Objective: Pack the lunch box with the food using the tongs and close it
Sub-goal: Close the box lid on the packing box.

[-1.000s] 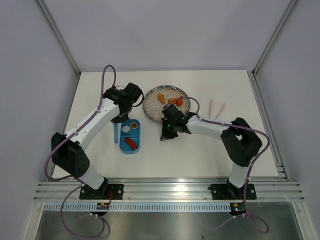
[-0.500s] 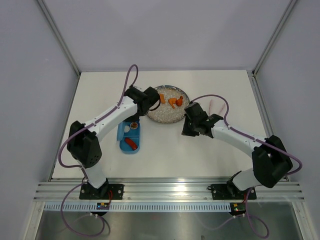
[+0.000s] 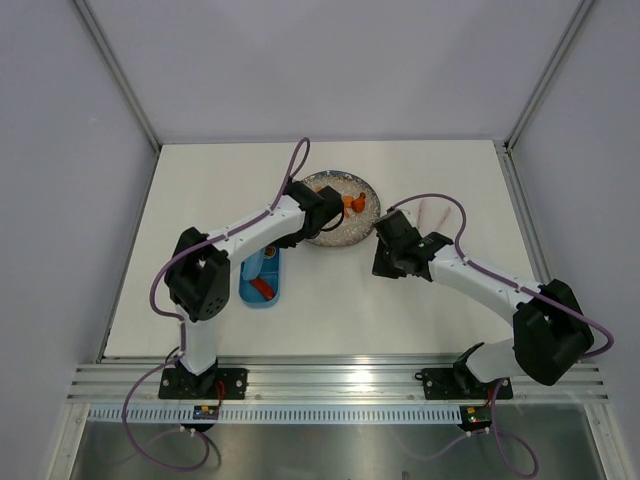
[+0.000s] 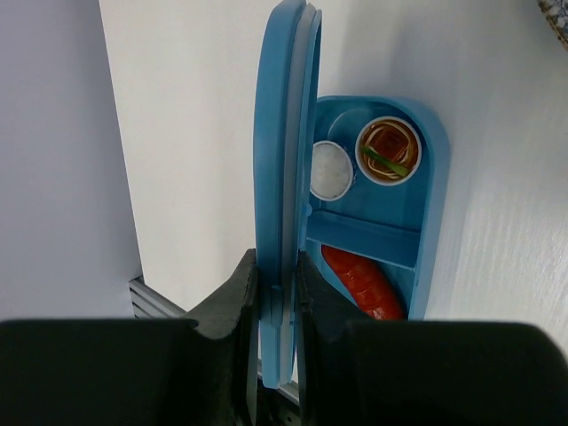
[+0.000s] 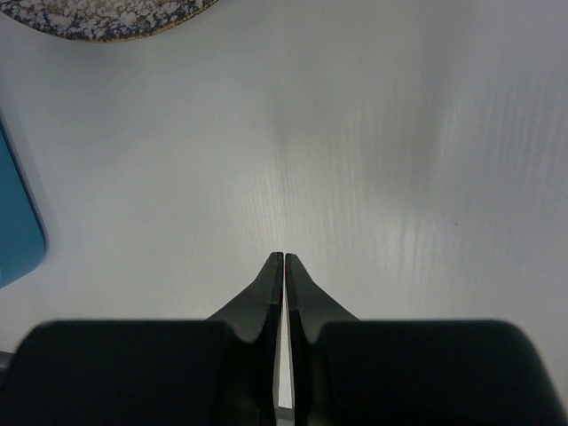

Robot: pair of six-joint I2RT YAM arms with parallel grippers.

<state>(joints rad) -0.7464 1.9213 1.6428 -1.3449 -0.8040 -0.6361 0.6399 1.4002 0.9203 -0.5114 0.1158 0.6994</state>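
From above, the small blue plastic lunch box [image 3: 258, 303] sits on the white tabletop [image 3: 200, 190] at 7 o'clock of the round speckled glass plate [image 3: 350, 228]. The plate holds orange chunks [image 3: 353, 203], with pale pink tongs [image 3: 422, 212] at its 3 o'clock.

Left wrist: the left hand [image 4: 278, 275] pinches the flat blue lid [image 4: 284, 133] by its edge, where it could slip or twist. The box holds a white ball [image 4: 330, 170], a small round cup [image 4: 388, 151] and a red sausage [image 4: 359, 280]. Capping now would strand the chunks.

Right wrist: the right hand [image 5: 284, 257] is pressed together and empty.
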